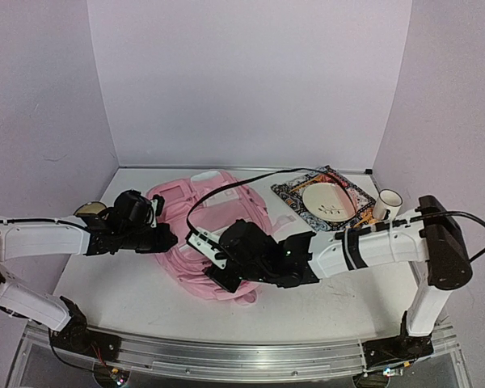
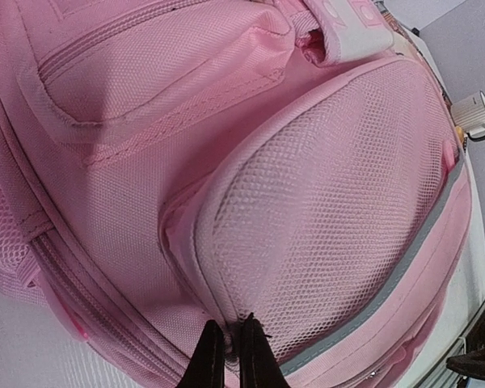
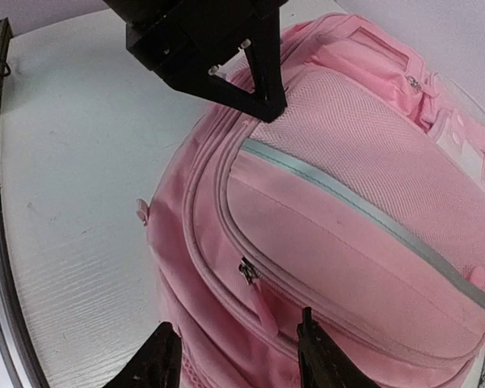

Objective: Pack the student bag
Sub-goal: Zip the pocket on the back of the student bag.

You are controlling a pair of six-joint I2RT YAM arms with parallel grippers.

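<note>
The student bag [image 1: 202,222] is a large pink backpack lying flat in the middle of the table. My left gripper [image 1: 168,239] is at its left side. In the left wrist view the gripper [image 2: 231,356] is shut, pinching a fold of fabric at the edge of the bag's mesh pocket [image 2: 331,202]. My right gripper [image 1: 216,264] is at the bag's near end. In the right wrist view it [image 3: 238,364] is open, its fingers on either side of a pink zipper pull [image 3: 261,307] on a closed zip, just above it. The left gripper [image 3: 263,101] shows there too, its tip on the bag.
A patterned book [image 1: 289,194] with a white plate [image 1: 327,200] on it lies right of the bag. A white cup [image 1: 386,204] stands to the right of it and also shows in the left wrist view [image 2: 475,113]. A small round object [image 1: 89,210] sits at the far left.
</note>
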